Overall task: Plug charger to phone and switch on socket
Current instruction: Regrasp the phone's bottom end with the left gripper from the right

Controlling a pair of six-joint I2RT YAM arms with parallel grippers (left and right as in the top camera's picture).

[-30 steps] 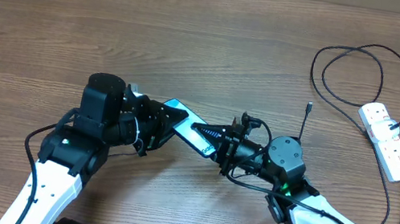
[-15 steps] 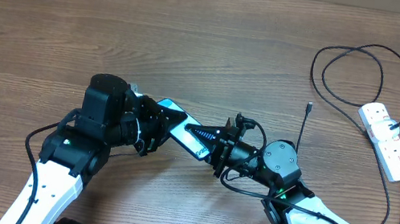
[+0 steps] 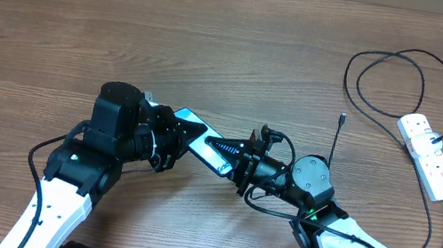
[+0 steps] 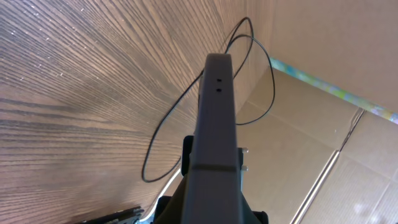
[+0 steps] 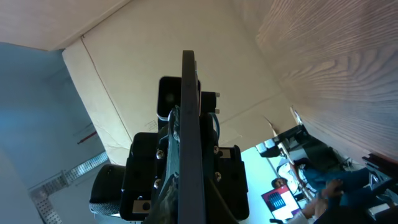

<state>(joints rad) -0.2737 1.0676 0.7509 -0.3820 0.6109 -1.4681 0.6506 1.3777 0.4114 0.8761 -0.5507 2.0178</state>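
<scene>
Phone (image 3: 206, 138) at centre stage, held up well above the table (image 3: 129, 28) and caught between both arms. On the near right, the right gripper (image 3: 242, 164) has its jaws pinched on the phone's right end. A touch further left, the left gripper (image 3: 178, 137) clamps the opposite end just as tightly. Both wrist views show the phone edge-on, a thin slab running straight out between the fingers, and it is held roughly flat, screen up. My read is that this double hold is a handover or a re-grip, meant to leave one arm steadying the phone while the other is freed for the cable. Which end carries the port, I cannot tell. Further back and to the right, the charger (image 3: 395, 58) lies slack, its small plug (image 3: 341, 119) loose on the wood and well apart from the phone, so nothing is plugged in yet. At the right edge sits the socket (image 3: 429, 156), and no arm is near its switches.
</scene>
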